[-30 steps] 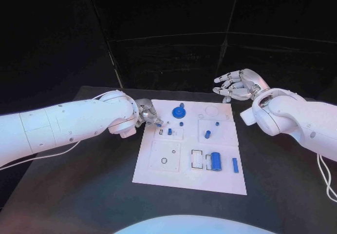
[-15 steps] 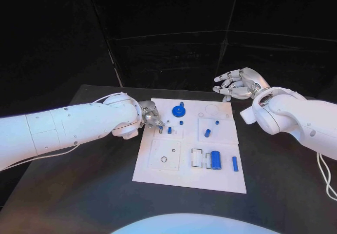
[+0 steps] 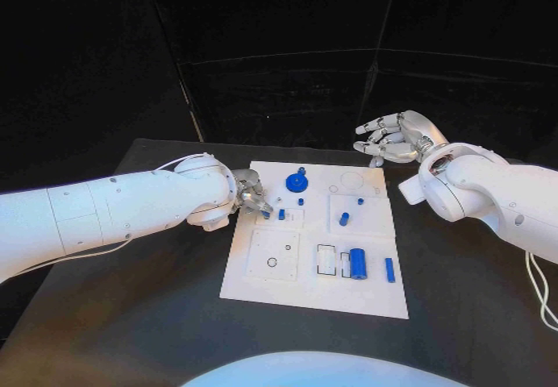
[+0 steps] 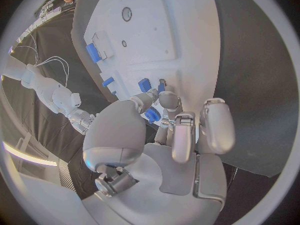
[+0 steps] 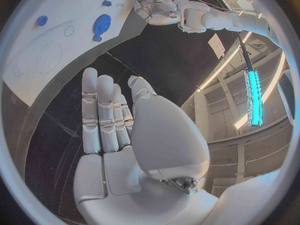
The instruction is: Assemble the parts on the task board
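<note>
White task board (image 3: 305,278) flat in the middle of the black table (image 3: 128,322), long side running away from the robot. On its far part, a blue gear-like disc (image 3: 297,184) with a small peg beside it; further along, a few short blue pegs (image 3: 344,218) standing in their sockets. Near the right edge, a blue cylinder (image 3: 358,264) lying next to a slim blue bar (image 3: 389,271) — close together, not touching. A small dark ring (image 3: 271,262) on the left panel.

Left hand (image 3: 249,196) down at the board's left edge, fingers (image 4: 167,101) bunched together over a small blue piece (image 4: 144,85) in the wrist view. Cannot tell whether that piece is actually pinched or only touched — fingertips hide the contact.

Right hand (image 3: 393,137) raised beyond the board's far right corner, well apart from it, fingers (image 5: 100,110) partly curled and held side by side, nothing in the palm.
</note>
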Robot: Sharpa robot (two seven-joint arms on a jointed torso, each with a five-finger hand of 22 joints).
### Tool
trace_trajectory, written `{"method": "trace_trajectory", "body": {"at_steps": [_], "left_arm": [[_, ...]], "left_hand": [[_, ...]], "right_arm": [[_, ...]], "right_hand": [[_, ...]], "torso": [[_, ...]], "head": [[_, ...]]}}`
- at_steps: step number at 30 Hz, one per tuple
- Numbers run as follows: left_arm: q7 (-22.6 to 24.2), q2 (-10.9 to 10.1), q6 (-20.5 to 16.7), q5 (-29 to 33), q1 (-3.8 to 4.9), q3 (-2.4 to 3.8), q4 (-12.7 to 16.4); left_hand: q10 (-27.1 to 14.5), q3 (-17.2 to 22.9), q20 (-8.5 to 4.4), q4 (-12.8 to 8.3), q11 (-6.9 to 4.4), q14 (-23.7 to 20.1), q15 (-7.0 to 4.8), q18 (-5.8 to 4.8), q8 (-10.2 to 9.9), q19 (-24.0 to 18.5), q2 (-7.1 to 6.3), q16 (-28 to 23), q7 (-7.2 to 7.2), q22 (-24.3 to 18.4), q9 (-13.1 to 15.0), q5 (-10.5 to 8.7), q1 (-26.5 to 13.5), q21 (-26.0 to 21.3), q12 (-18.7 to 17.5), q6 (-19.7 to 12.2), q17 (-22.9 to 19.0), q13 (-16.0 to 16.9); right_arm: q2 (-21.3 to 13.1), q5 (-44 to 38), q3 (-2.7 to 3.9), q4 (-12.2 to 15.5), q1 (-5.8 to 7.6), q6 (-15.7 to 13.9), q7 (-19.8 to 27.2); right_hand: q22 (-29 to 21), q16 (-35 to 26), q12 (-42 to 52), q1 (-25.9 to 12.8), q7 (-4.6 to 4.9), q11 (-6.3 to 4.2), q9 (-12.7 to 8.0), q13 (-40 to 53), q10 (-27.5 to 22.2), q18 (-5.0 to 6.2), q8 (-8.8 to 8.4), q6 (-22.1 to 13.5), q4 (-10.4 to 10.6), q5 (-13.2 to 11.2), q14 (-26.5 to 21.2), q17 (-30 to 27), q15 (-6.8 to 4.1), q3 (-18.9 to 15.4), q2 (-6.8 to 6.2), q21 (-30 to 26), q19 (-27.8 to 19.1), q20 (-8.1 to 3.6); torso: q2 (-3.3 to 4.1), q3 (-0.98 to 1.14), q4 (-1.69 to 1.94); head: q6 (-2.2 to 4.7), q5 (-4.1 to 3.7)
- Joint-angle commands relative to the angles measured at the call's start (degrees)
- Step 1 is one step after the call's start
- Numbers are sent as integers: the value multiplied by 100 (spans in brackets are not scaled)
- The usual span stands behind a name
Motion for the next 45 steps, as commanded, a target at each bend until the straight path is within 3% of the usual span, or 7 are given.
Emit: {"method": "trace_trajectory", "body": {"at_steps": [1,30,39,45], "left_arm": [[-132,3,224,-58,-3,-12,-14],[-220,12,401,-58,-2,-15,11],[-236,73,540,-57,1,-15,-46],[-260,95,591,-57,3,-15,-84]], "left_hand": [[22,588,-3,-552,-25,595,-26,71,32,31,60,18,-36,2,5,23,18,9,-39,0,1509,-12],[24,581,-3,-562,-31,595,-27,68,43,34,44,18,-44,15,10,18,13,17,-43,4,1509,-22],[70,230,-20,-477,-71,595,-51,75,103,14,-206,18,-109,-8,0,11,-236,-16,22,115,1509,39],[90,-58,-40,-349,-95,595,-73,74,86,16,-243,18,-136,5,-58,12,-356,-16,71,203,1509,88]], "right_arm": [[5,-13,2,3,9,25,47],[16,-13,2,2,8,28,60],[1,-13,2,24,8,16,90],[-6,-13,2,37,8,4,102]], "right_hand": [[-9,-33,26,46,9,9,7,-5,-51,26,33,-43,29,36,-39,6,-13,20,-23,-28,12,16],[-10,-32,31,49,10,9,7,-12,-53,26,39,-47,32,47,-38,10,-13,26,-24,-30,14,15],[-10,-37,38,75,9,6,7,-24,-58,26,50,-53,23,59,-41,12,-15,42,-31,-34,16,13],[-10,-37,38,75,9,6,7,-24,-58,26,50,-53,23,59,-41,12,-15,42,-31,-34,16,13]], "torso": [[0,0,1],[1,2,1],[1,4,0],[2,4,2]], "head": [[-5,3],[-54,-6],[-81,-11],[-95,-9]]}}
